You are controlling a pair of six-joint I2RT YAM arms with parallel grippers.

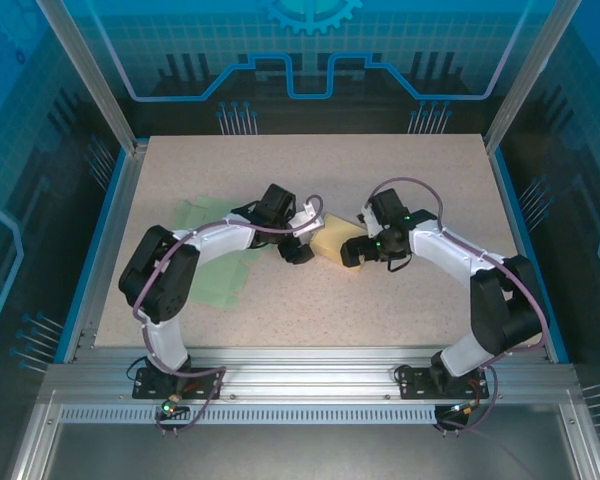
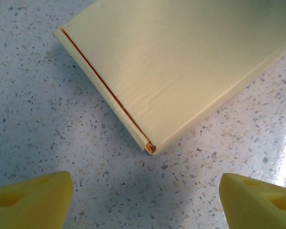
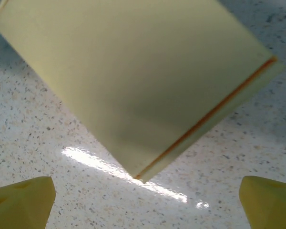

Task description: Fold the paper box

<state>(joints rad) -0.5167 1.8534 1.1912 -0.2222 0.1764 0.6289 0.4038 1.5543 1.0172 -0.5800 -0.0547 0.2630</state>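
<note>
A pale yellow paper box (image 1: 331, 241) lies closed and flat on the speckled table, between the two arms. My left gripper (image 1: 302, 245) is at its left side, open, with nothing between the yellow fingertips (image 2: 31, 198). One box corner (image 2: 150, 147) points at the gap, a little way off. My right gripper (image 1: 355, 250) is at the box's right side, open wide and empty. Its fingertips (image 3: 21, 200) frame another box corner (image 3: 139, 177), with bare table between. A brown seam runs along the lid edge (image 3: 214, 110).
Pale green paper sheets (image 1: 215, 262) lie on the table to the left, partly under the left arm. Glass walls and metal posts surround the table (image 1: 430, 160). A bright glare streak crosses the table surface (image 3: 124, 172) near the right gripper.
</note>
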